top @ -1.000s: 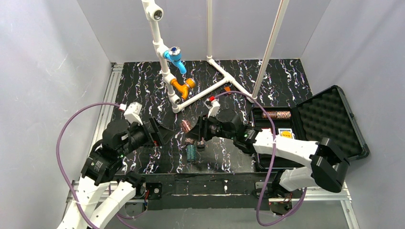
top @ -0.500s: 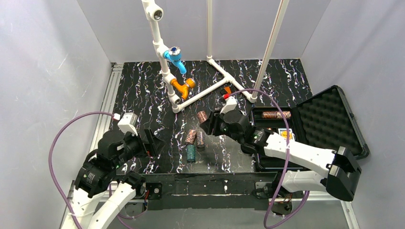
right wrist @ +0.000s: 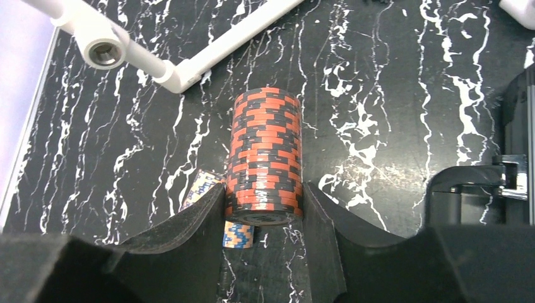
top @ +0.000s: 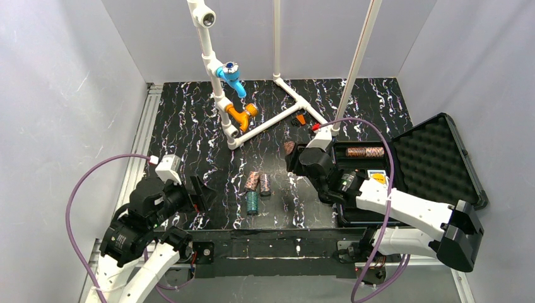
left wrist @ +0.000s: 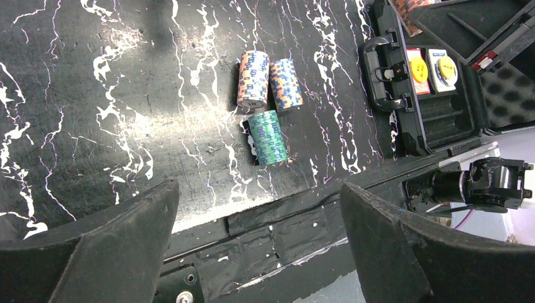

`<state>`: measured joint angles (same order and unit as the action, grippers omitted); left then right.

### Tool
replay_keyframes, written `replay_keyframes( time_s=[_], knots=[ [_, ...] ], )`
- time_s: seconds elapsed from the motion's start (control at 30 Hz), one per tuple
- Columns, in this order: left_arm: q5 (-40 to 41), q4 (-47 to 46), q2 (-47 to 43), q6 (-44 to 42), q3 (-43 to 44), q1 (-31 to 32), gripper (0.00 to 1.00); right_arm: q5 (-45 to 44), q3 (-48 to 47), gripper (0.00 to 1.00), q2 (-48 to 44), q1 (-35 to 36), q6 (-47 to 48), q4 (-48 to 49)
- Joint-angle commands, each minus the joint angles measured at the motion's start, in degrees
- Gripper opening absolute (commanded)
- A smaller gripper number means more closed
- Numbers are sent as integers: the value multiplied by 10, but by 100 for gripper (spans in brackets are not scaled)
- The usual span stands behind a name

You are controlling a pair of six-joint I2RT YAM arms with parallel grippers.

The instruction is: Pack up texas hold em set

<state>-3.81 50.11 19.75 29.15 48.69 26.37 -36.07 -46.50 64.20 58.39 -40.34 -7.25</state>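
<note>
Right wrist view: chip stack (right wrist: 265, 154), clamped in the right gripper (right wrist: 264, 189), is best kept level until set into the case (top: 435, 158).

A black table with white marbling (top: 183, 120), walled in grey (top: 76, 82), carries a white pipe frame (top: 265, 125) at the far side. A blue fitting (top: 232, 77) sits above an orange fitting (top: 241, 115) on its leaning pipe.

The overhead camera looks down on the table (top: 189, 126); both wrist cameras face down, nearer, sharing the chip rolls (left wrist: 253, 79).
</note>
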Motion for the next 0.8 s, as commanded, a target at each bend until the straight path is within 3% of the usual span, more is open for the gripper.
replay_keyframes(
  time_s=[0.0,0.77],
  knots=[
    [-1,-3,4,-6,-6,2,98,-56,-5,1,-17,-14,-5,38],
    [-17,-14,6,-11,-12,2,98,-110,-39,1,-12,-178,-127,-112]
  ],
)
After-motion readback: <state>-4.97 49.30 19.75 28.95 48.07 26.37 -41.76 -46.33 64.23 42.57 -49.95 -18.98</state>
